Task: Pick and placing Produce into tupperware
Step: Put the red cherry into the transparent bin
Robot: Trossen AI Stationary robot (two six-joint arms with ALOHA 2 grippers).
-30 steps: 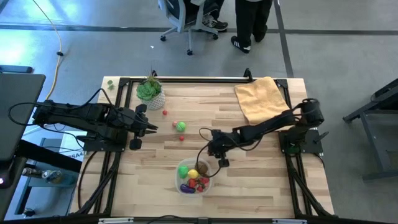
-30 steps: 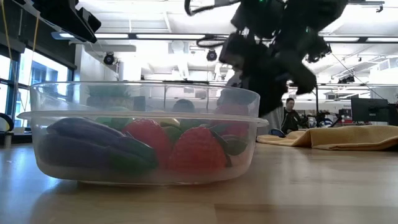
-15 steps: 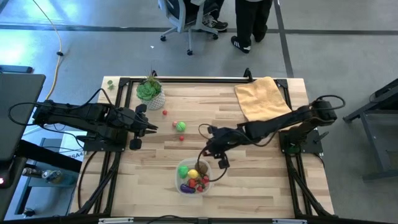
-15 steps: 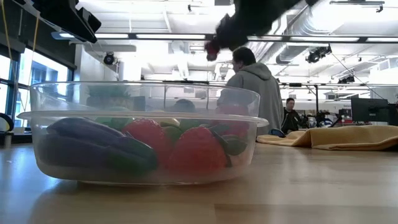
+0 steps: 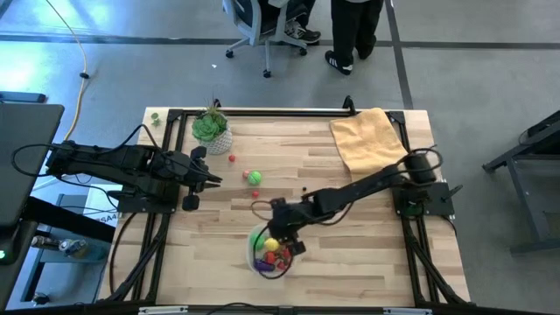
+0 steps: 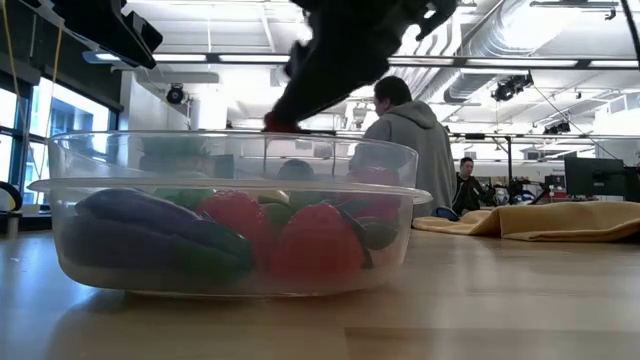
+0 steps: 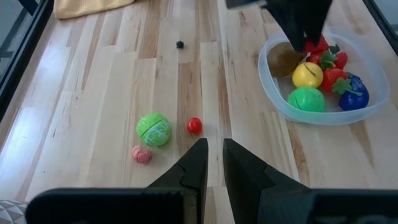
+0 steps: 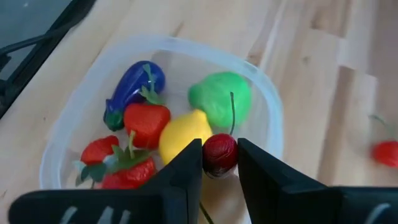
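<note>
The wooden table [image 5: 367, 254] carries everything, with a black frame round its edge. The right arm reaches far across it from the right side, and the left arm waits at the table's left edge. A yellow cloth [image 5: 368, 137] lies crumpled at the far right corner, and a green plant in a white pot [image 5: 212, 129] stands at the far left corner. The tupperware [image 8: 265, 112], a clear tub with rounded corners, sits near the front edge around the middle of the table. The right gripper [image 8: 219, 163] hangs directly over the tub, its two dark fingers pinching a dark red cherry [image 8: 220, 153] whose thin stem stands up from it. In the tub lie a purple eggplant [image 8: 133, 90], a green rounded piece [image 8: 221, 98], a yellow lemon [image 8: 182, 138], several red strawberries [image 8: 145, 121] and a brown kiwi [image 7: 285, 57]. The left gripper [image 7: 211, 154] hovers above bare wood with its fingers drawn close together, only a narrow gap between them, holding nothing. Out on the table, apart from the tub, sit a green round vegetable [image 7: 153, 129], a small red ball [image 7: 194, 125] just beside it, and a small pink piece [image 7: 142, 154].
</note>
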